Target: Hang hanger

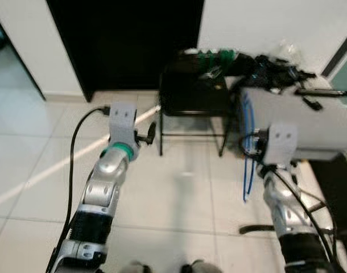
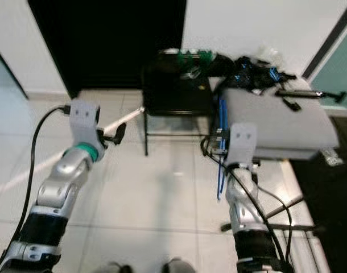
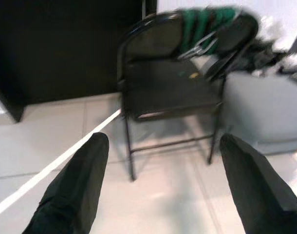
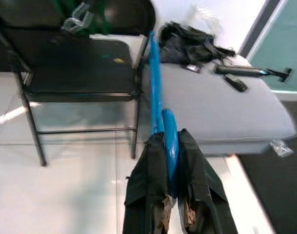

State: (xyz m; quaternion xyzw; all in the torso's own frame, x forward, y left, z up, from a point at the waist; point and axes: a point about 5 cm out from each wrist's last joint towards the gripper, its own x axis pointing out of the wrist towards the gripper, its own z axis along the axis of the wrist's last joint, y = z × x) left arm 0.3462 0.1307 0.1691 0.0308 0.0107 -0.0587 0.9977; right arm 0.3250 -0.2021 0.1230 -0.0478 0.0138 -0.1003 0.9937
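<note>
Ahead of both grippers lies a pale tiled floor [image 1: 179, 193], and beyond it a black folding chair [image 3: 168, 83] stands against a dark doorway. A green strap is wrapped around the chair's backrest, well beyond the left gripper's reach. Just to the outer side of the right gripper sits a grey tabletop [image 4: 221, 102], its far end cluttered with black items [image 4: 192, 41] too blurred to identify.

The right gripper [image 4: 170, 195] is clenched on a blue hanger [image 4: 158, 97]; its two black fingers [image 4: 146, 185] press against the hanger's curved part, and the blue bar runs onward from the gripper toward the gap between chair and tabletop. In the right eye view the hanger [image 2: 220, 148] hangs down beside the tabletop's near corner.

The left gripper [image 3: 160, 180] is released, its fingers [image 3: 75, 185] spread wide with bare floor between them and the chair straight ahead.
</note>
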